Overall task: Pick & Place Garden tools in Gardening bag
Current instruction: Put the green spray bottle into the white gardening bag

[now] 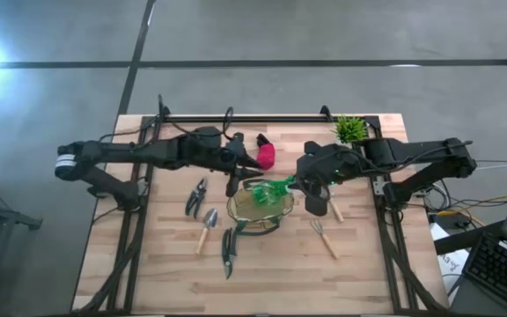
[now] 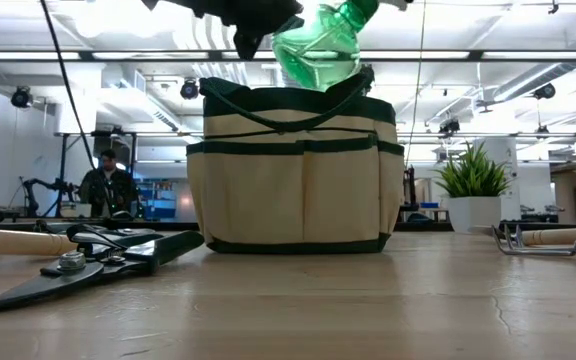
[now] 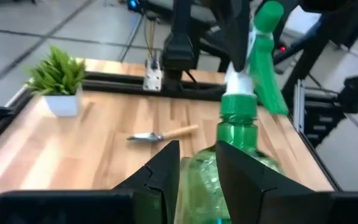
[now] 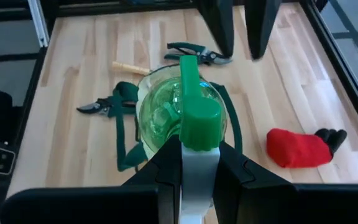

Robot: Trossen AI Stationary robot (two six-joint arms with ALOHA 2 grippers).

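My right gripper [image 1: 306, 180] is shut on the green spray bottle [image 1: 275, 189] and holds it over the open top of the olive-tan gardening bag [image 1: 258, 210]. In the low view the bottle [image 2: 318, 45] hangs tilted just above the bag's rim [image 2: 293, 95]. My left gripper [image 1: 233, 180] is open at the bag's left side, its fingers [image 3: 166, 168] standing short of the bottle without touching it. The red-and-black piece [image 1: 265, 155], two black shears [image 1: 196, 198] [image 1: 229, 251], a trowel [image 1: 208, 227], a rake [image 1: 324, 236] and another wood-handled tool [image 1: 333, 208] lie on the table. My right gripper pinches the bottle's white neck [image 4: 188, 177], just under the green spray head [image 4: 199, 118], between its two fingers. The fingers come from the table's right, slanting downward. The bottle is lifted clear and tilted, its body [image 4: 169, 112] toward the bag and away from the fingers.
A small potted plant [image 1: 350, 130] stands at the far right of the table. A black rail [image 1: 245, 117] runs along the far edge. A person [image 2: 108, 180] sits in the room beyond the table. Bare wood lies in front of the bag [image 1: 271, 273].
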